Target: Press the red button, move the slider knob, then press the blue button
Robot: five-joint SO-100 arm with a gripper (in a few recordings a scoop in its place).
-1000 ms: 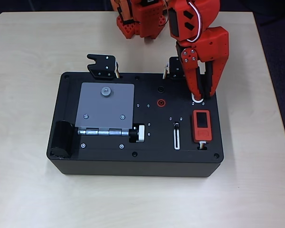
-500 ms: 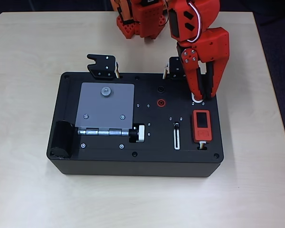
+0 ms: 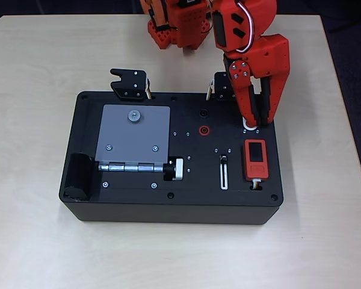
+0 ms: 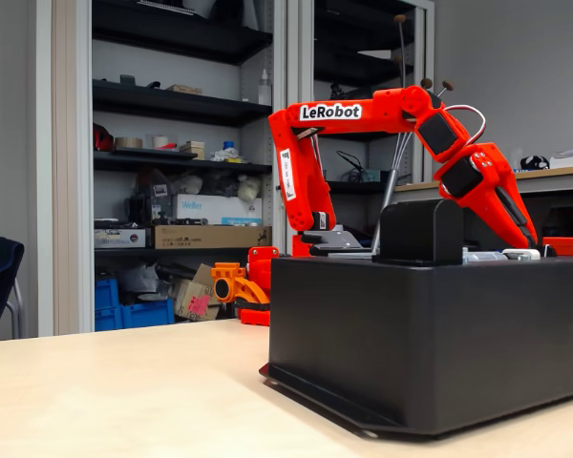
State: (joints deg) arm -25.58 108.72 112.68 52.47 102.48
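Hand (image 3: pixel 253 122) pressing down at white surround (image 3: pixel 249 126), fingers nearly together, pinching nothing — buttons hidden beneath; risking hitting blue first, or clipping red device (image 3: pixel 255 159).

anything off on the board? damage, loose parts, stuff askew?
Nothing stands out. The black box sits flat on the table, the grey plate lies square, and the pincer hangs over the white button surround.

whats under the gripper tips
A white oval surround peeks out below the gripper on the black box. Whatever sits inside the oval is covered by the fingers.
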